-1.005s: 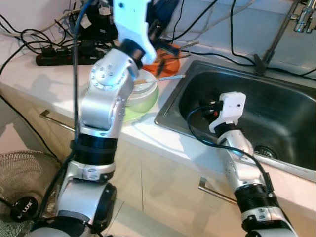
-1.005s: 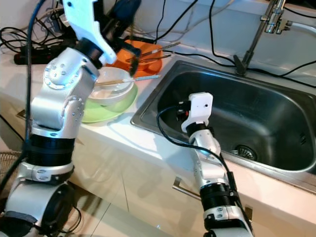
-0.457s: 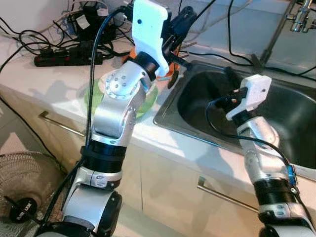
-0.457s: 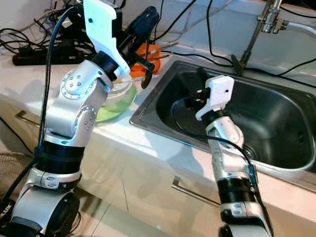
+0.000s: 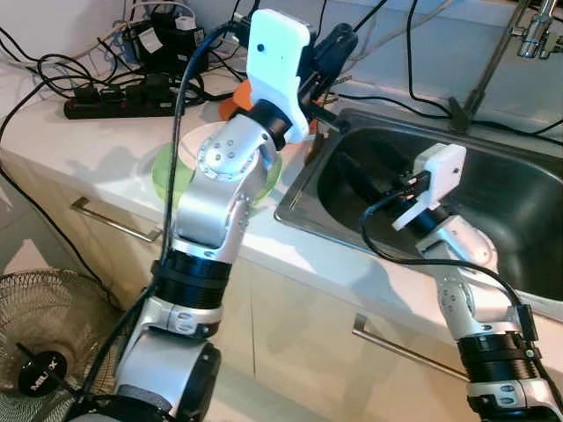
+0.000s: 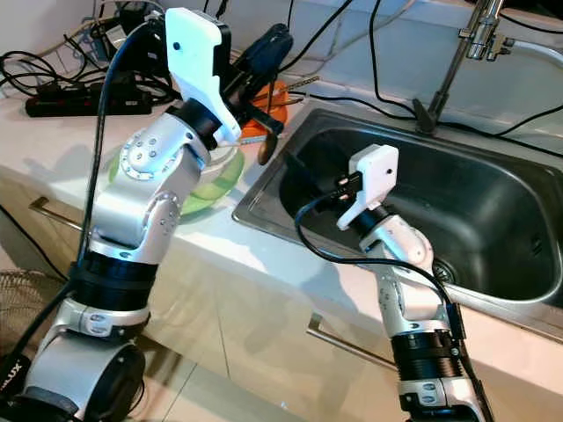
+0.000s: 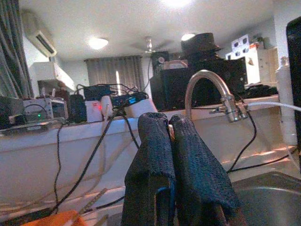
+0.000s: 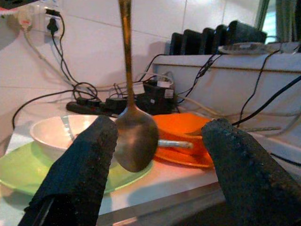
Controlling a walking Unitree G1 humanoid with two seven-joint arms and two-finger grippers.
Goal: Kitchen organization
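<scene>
Left gripper [image 6: 264, 54] clenched on a spoon [image 8: 134, 134], which hangs bowl-down over the sink [image 6: 493, 220] edge, beside the white bowl [image 8: 56, 134] on the green plate [image 8: 19, 172]. Right gripper [image 5: 347, 171] is held above the sink with fingers [image 8: 77, 165] spread, grasping nothing.

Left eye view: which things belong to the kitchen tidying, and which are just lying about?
Job: spoon, pinched in the shut left gripper; white bowl on green plate; orange plate; sink, over which the open right gripper hangs.
Lying about: power strip, cables, floor fan.
</scene>
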